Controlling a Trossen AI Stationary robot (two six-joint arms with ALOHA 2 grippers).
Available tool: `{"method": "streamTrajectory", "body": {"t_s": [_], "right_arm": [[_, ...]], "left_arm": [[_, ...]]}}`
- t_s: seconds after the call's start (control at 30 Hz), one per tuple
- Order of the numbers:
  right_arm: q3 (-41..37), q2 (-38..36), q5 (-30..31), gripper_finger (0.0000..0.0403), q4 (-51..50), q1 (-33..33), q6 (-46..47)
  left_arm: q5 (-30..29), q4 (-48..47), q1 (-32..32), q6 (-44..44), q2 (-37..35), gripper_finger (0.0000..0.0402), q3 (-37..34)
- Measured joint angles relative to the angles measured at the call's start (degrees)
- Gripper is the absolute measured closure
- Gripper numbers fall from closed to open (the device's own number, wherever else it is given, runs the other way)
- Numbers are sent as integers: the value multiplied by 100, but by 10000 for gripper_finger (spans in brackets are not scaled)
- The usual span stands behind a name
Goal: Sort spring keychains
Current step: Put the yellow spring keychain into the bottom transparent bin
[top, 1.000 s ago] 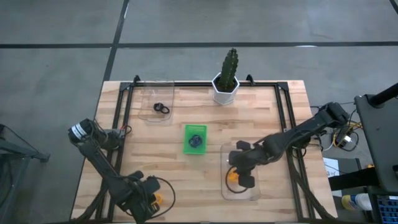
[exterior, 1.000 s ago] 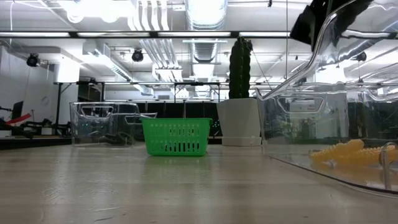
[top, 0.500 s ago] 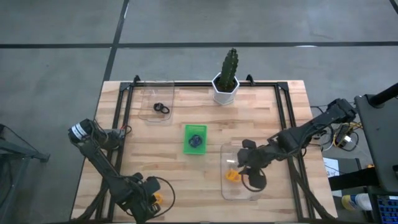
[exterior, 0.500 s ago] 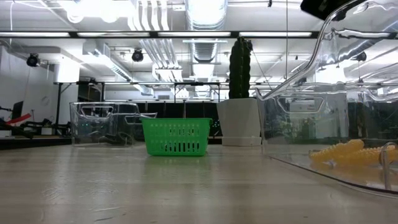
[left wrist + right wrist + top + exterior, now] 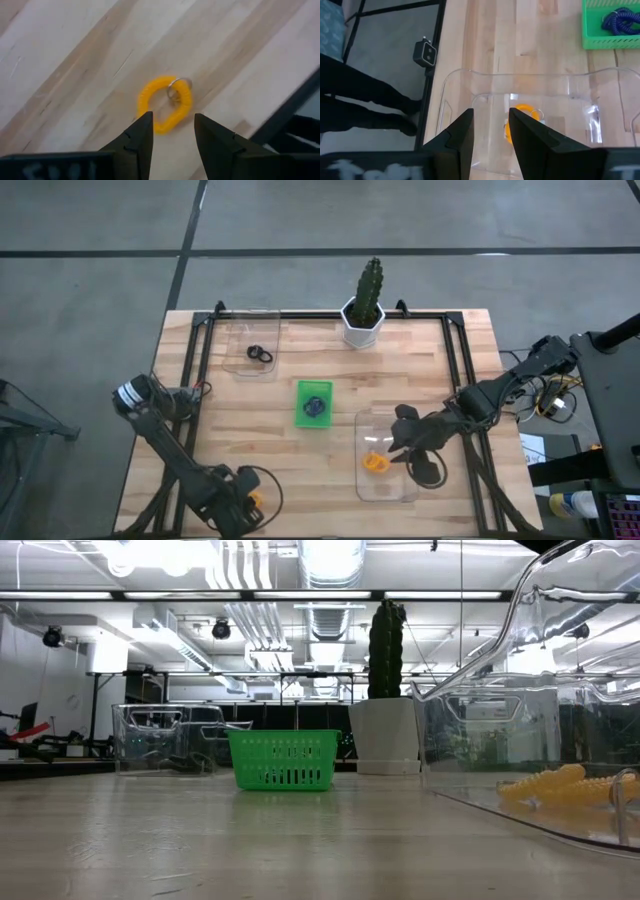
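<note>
Counter (image 5: 300, 470): pale wood planks, black frame rails along both sides.

Left claw (image 5: 240, 508): we find it low at the near left corner of the counter, fingers (image 5: 142, 135) parted with a gap between them, gripping nothing. An orange spring keychain (image 5: 165, 104) with a metal ring lies flat on the wood just ahead of the tips.

Right claw (image 5: 400, 450): we place it over the near right clear bin (image 5: 385, 490), fingers (image 5: 460, 135) apart and empty.

Bin contents: one orange keychain (image 5: 375, 463) on the bin floor.

Green tray (image 5: 314, 403): mid-counter, holding a dark blue-purple coil (image 5: 617, 20).

Far left clear bin (image 5: 250, 345): one black keychain (image 5: 260, 354).

Potted cactus (image 5: 364, 305): far edge, white pot.
</note>
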Motion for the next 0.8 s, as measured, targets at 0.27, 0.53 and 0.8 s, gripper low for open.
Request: {"method": "streamTrajectory", "body": {"t_s": [0.27, 0.53, 0.8], "right_arm": [[0, 0, -12, 273, -4, 24, -8], [0, 0, -14, 280, 9, 24, 6], [0, 0, -10, 283, 19, 22, -3]], "left_arm": [[405, 11, 13, -148, 280, 266, -171], [531, 184, 27, -216, 282, 266, -474], [584, 738, 129, -290, 269, 266, -765]]}}
